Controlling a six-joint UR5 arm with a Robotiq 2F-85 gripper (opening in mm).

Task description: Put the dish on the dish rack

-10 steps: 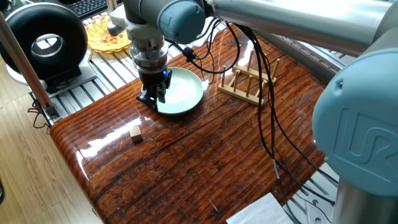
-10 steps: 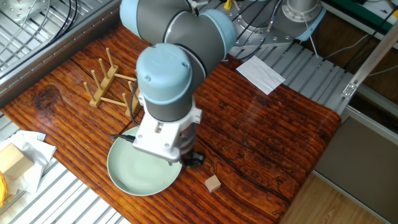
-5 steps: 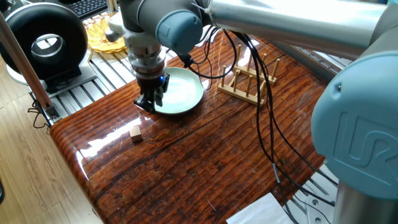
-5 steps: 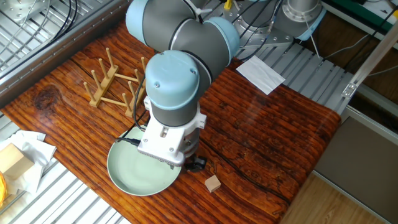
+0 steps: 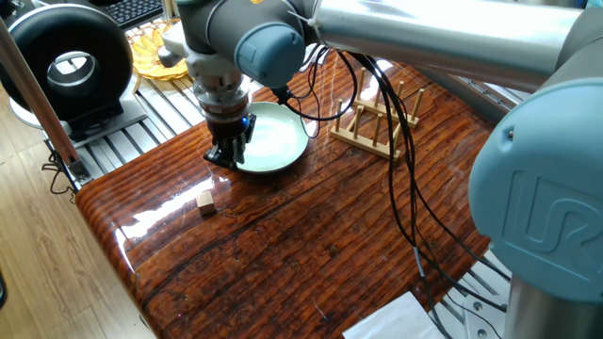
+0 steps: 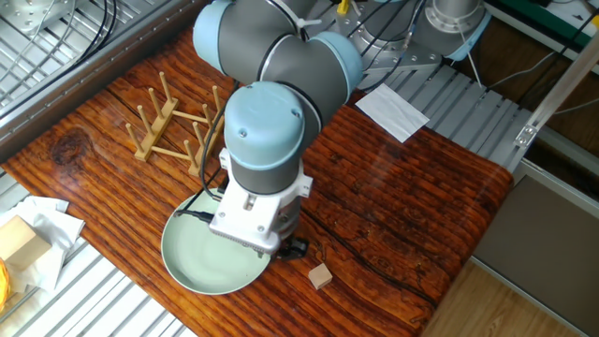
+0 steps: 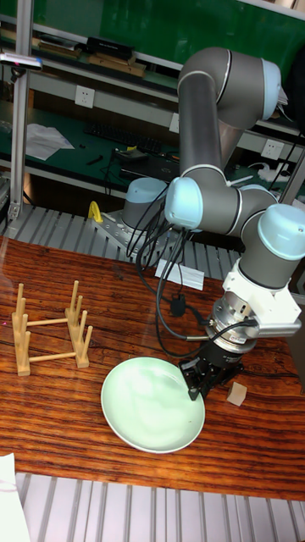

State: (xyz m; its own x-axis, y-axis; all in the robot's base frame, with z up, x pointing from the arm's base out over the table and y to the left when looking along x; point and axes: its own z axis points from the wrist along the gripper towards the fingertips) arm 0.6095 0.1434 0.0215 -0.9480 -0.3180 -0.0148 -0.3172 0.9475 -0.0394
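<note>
Mint-green dish [image 7: 151,405] flat on table, apart from empty wooden dish rack [image 7: 49,331]

Glossy dark striped-wood table [image 5: 311,235] carries: pale mint-green round dish [image 5: 279,137], light-wood pegged dish rack [image 5: 375,123] well apart, tiny wooden cube [image 5: 205,201], white paper sheet [image 6: 392,110].

The arm reaches down from the 1 o'clock side in the tall fixed view, its wrist bent so the tool [image 7: 196,383] points down toward 7 o'clock. The dark fingers [image 5: 229,149] sit low and close together; whether they are clamped cannot be told. Black cables hang along the forearm.
</note>
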